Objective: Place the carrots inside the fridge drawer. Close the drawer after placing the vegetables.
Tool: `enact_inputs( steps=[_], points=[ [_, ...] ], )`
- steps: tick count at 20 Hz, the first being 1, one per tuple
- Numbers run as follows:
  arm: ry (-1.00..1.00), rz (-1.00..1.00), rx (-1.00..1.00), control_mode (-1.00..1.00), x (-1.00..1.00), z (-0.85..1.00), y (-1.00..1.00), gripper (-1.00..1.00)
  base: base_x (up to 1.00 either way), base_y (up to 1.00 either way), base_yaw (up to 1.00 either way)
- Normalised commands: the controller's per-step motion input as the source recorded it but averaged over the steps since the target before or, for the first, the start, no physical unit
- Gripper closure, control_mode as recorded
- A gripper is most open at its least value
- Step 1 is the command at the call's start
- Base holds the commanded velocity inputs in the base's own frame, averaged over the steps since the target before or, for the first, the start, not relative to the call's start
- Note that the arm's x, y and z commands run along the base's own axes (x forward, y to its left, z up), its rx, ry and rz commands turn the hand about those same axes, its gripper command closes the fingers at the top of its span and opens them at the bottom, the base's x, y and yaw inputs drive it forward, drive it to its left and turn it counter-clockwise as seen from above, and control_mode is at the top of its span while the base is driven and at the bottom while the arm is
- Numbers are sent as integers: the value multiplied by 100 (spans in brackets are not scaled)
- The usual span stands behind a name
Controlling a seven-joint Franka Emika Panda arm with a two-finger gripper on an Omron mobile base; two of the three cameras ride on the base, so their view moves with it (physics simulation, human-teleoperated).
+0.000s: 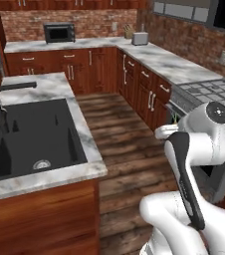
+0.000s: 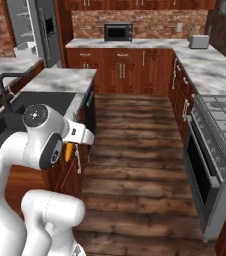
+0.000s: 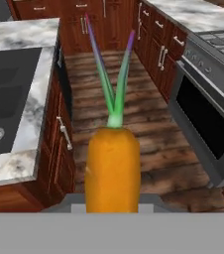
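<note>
Carrot (image 3: 113,168) sits clamped between the jaws, which pinch its lower body; green stalks point to twelve o'clock in the hand view, above the wooden floor (image 3: 134,134).

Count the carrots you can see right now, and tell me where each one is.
1. The carrot is held in the shut gripper, green stalks pointing away over the wood floor between the sink island and the stove. Others may be out of sight.
</note>
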Motion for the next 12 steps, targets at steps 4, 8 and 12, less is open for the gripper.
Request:
enact_inputs(
  steps=[4,8,12],
  points=[
    [0,0,0,100,0,0,0,100,38,100,-7],
    [0,0,0,100,0,0,0,100,37,100,-7],
    [0,0,0,100,0,0,0,100,-13,100,-2]
  ],
)
